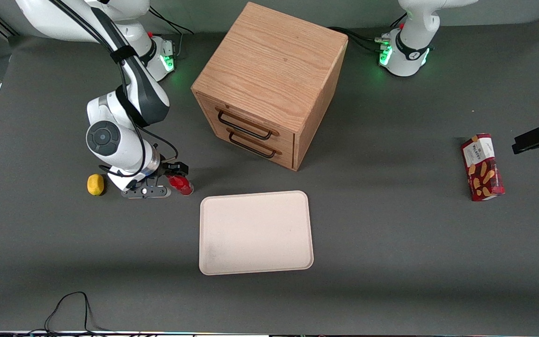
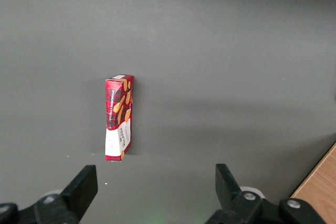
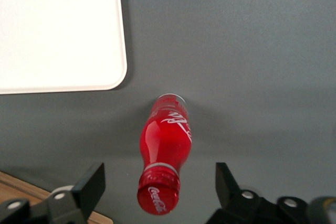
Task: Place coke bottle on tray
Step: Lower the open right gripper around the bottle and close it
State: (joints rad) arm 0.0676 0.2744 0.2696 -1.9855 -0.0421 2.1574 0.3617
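Just off the tray's (image 1: 255, 232) corner nearest the working arm, at about ten o'clock from the tray's centre in the front view, we find the coke bottle (image 1: 180, 183) standing upright on the table (image 1: 391, 234), close to the tray but not touching it. Our end effector (image 3: 157, 187) hangs directly over it, fingers (image 3: 92, 182) spread wide on either side of the red cap and gripping nothing.

We judge the bottle to be small, light and rigid, with a glossy skin that could slip under smooth pads. Its narrow base and tall shape make it easy to tip if one finger arrives first. We would take hold around the body just below the neck, where it widens, closing squarely so both pads meet it together.

A yellow lemon-like object (image 1: 95, 184) sits at nine o'clock from the bottle, with the arm's wrist between them. The wooden drawer cabinet (image 1: 269, 84) stands at twelve o'clock from the tray, and a red cookie box (image 1: 482, 167) lies toward the parked arm's end of the table.
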